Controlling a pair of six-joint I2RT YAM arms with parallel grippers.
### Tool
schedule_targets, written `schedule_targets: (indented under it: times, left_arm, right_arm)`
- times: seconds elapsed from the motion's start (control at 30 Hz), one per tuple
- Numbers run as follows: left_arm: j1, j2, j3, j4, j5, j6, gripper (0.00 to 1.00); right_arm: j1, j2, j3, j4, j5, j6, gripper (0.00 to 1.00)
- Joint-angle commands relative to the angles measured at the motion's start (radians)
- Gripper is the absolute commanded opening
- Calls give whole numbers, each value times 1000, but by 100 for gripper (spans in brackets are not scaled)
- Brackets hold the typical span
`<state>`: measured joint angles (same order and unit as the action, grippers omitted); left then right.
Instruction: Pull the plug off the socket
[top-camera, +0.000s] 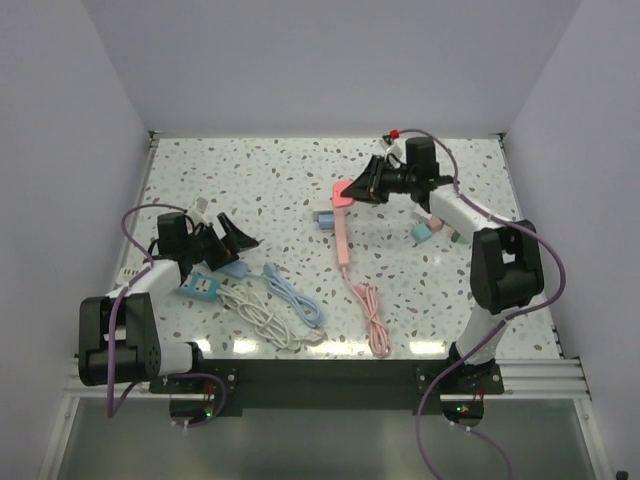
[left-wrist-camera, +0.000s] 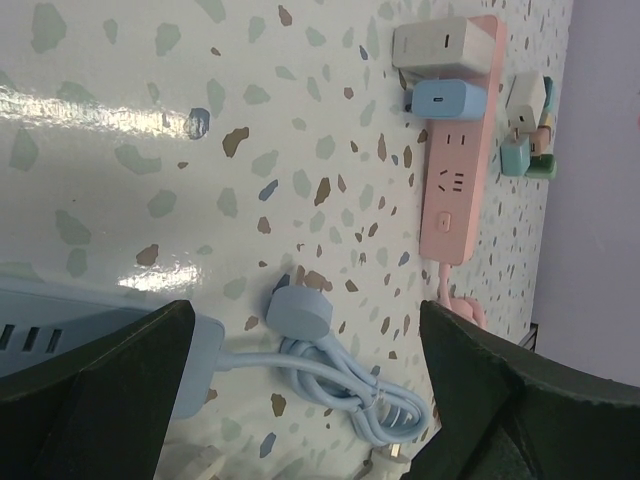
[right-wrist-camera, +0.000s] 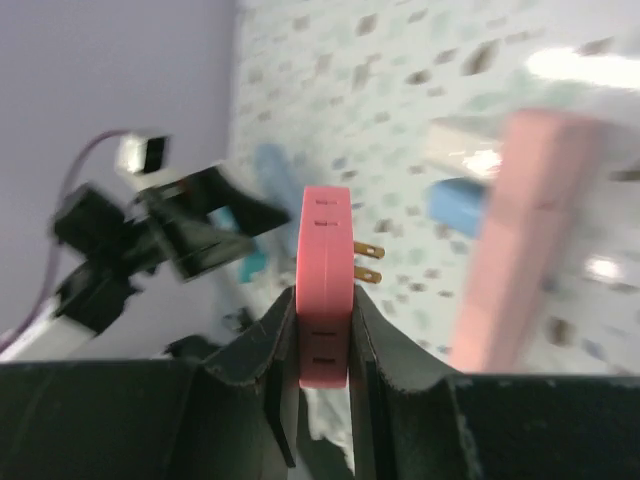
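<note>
Right wrist view: your right gripper (right-wrist-camera: 322, 310) pinching pink plug (right-wrist-camera: 324, 250) by flat sides, leaving prongs (right-wrist-camera: 366, 250) showing bare, so plug sitting clear of pink socket strip (right-wrist-camera: 515, 220). Top view placing it above far-centre tabletop (top-camera: 250, 170), which wrist blur is hiding. Left gripper (left-wrist-camera: 307, 330) hanging spread wide near left edge.

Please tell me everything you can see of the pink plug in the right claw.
The pink plug is a flat, smooth, plastic-looking block with two brass-coloured prongs sticking out sideways. It stands on edge, pinched by the right claw, apart from the pink power strip. Only the claw touches it.
</note>
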<state>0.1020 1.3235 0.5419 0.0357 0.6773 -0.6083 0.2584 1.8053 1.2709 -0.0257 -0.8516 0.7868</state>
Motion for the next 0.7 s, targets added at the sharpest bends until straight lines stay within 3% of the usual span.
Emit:
schedule_targets:
  times: [0.0, 0.07, 0.17, 0.27, 0.57, 0.6, 0.67]
  left_arm:
    - [-5, 5, 27, 16, 15, 30, 100]
    - [-5, 13, 30, 13, 16, 31, 100]
    - [-4, 17, 38, 4, 16, 36, 100]
    - [-5, 14, 53, -13, 11, 45, 100]
    - [-4, 6, 66, -68, 4, 65, 100]
    - [-5, 5, 67, -71, 4, 67, 100]
    - [-5, -6, 66, -77, -1, 70, 100]
  right_arm:
    - [-50, -26, 268, -525, 461, -338, 0]
    - [-54, 14, 344, -698, 787, -363, 0]
    - [-68, 106, 439, -789, 1024, -379, 0]
    - [-84, 176, 488, -793, 1143, -379, 0]
    - [-133, 402, 671, -833, 1174, -374, 2]
    - [-139, 407, 680, -839, 1177, -373, 6]
    - [-153, 396, 670, -830, 1177, -368, 30]
